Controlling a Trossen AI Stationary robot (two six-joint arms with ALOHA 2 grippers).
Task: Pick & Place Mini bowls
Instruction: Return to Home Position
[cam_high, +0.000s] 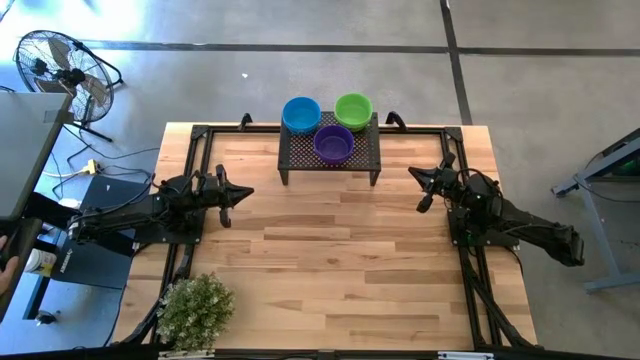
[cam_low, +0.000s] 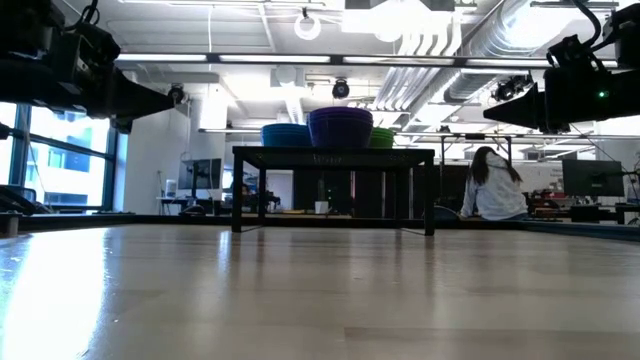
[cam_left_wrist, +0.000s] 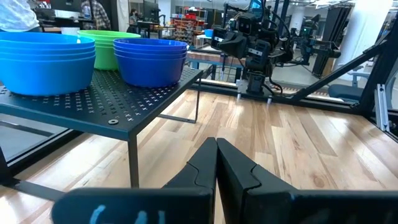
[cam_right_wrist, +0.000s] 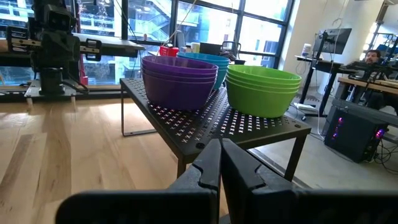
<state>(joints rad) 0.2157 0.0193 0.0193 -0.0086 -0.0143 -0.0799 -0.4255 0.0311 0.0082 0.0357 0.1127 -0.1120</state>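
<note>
Three stacks of mini bowls stand on the black perforated rack (cam_high: 330, 152) at the table's far middle: a blue stack (cam_high: 301, 114), a green stack (cam_high: 353, 110) and a purple stack (cam_high: 334, 143). In the wrist views they show as blue (cam_left_wrist: 43, 59), green (cam_right_wrist: 262, 88) and purple (cam_right_wrist: 179, 78) stacks resting by their bases on the rack top. My left gripper (cam_high: 245, 192) hovers shut to the left of the rack. My right gripper (cam_high: 417, 190) hovers shut to the right of the rack. Neither touches anything.
The rack stands on thin legs near the table's far edge. A small potted plant (cam_high: 195, 310) sits at the near left corner. The wooden table top (cam_high: 340, 260) stretches bare between the arms. A fan (cam_high: 60, 70) stands on the floor beyond the left side.
</note>
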